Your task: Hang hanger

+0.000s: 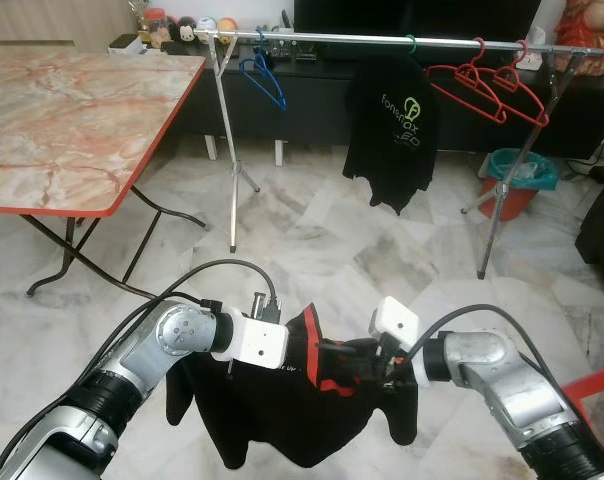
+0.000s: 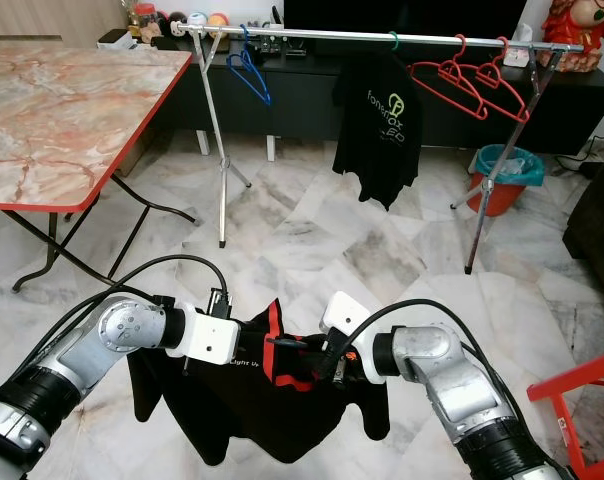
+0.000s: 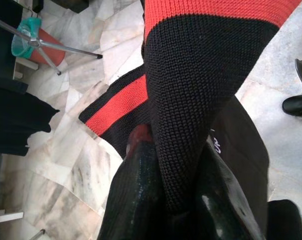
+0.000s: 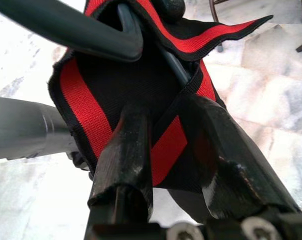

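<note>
A black shirt (image 1: 282, 420) with a red-banded collar hangs low between the two grippers, just in front of the robot, its body and sleeves drooping toward the marble floor (image 1: 312, 230). In the right wrist view a dark hanger (image 4: 91, 30) shows inside the collar opening, its corner tucked under the red trim, so the garment looks partly threaded onto it. The left gripper (image 3: 171, 200) pinches a fold of the knitted collar between its black fingers, holding it up from the robot's left. The right gripper (image 4: 171, 150) meets the collar from the opposite side, its fingers parted around the red-and-black band; whether they actually press it cannot be told. The collar lies crosswise between the two wrists, equally close to both. The clothes rail (image 1: 402, 42) stands well ahead and higher, running left to right, with a blue hanger (image 1: 262, 75), a hung black shirt (image 1: 392, 125) and red hangers (image 1: 487, 85) on it. The garment will probably have to be lifted and carried forward to a free stretch of rail.
</note>
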You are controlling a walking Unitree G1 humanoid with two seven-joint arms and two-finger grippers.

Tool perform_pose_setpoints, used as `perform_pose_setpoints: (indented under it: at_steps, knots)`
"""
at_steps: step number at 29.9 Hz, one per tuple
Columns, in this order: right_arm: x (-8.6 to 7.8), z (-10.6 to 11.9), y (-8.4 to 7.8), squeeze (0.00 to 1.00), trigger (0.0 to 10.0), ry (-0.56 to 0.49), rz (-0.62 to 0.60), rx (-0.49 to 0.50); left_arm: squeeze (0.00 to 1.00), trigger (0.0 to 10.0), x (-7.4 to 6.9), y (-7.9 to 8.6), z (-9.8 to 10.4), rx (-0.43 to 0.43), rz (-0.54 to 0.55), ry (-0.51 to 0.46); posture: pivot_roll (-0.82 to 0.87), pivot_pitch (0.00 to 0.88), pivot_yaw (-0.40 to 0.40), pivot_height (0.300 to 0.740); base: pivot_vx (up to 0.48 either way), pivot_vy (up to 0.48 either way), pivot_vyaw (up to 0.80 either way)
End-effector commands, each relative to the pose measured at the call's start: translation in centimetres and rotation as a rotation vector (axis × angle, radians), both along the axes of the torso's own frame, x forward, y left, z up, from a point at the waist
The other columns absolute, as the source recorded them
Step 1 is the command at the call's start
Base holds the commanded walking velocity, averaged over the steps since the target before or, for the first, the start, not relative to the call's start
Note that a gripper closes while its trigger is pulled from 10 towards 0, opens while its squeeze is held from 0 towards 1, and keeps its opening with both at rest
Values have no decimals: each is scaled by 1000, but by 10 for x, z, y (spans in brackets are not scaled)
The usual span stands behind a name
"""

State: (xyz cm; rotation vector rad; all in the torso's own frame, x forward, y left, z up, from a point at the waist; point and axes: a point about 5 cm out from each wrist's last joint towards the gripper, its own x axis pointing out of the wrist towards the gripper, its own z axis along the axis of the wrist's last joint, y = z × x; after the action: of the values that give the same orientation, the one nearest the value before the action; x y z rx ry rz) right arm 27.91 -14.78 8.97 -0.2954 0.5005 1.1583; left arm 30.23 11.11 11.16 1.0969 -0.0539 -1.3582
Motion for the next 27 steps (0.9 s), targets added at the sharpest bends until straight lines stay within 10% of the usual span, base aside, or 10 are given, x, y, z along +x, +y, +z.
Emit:
perform_pose_setpoints:
  at_steps: [1, 3, 4, 24, 25, 27]
  knots:
    - [3, -1, -1, 0, 10000, -20, -14, -38, 0, 10000, 2, -8, 11, -27, -31, -41, 2, 49, -25, 740, 0, 0, 0]
    - [3, -3, -1, 0, 10000, -19, -14, -54, 0, 10000, 2, -8, 11, -27, -31, -40, 2, 49, -26, 740, 0, 0, 0]
    - [2, -4, -2, 1000, 10000, -16, -14, -60, 0, 10000, 2, -8, 11, -27, -30, -40, 1, 49, -26, 740, 0, 0, 0]
    - [9, -6, -12, 1000, 10000, -117, -39, -253, 0, 10000, 2, -8, 9, -18, -24, -33, -3, 51, -27, 740, 0, 0, 0]
    - [11, -8, -15, 0, 10000, -136, -49, -298, 0, 10000, 2, -8, 9, -17, -24, -33, -3, 51, -27, 740, 0, 0, 0]
    - [15, -9, -20, 0, 10000, -171, -74, -351, 0, 10000, 1, -7, 9, -16, -24, -34, -3, 51, -27, 740, 0, 0, 0]
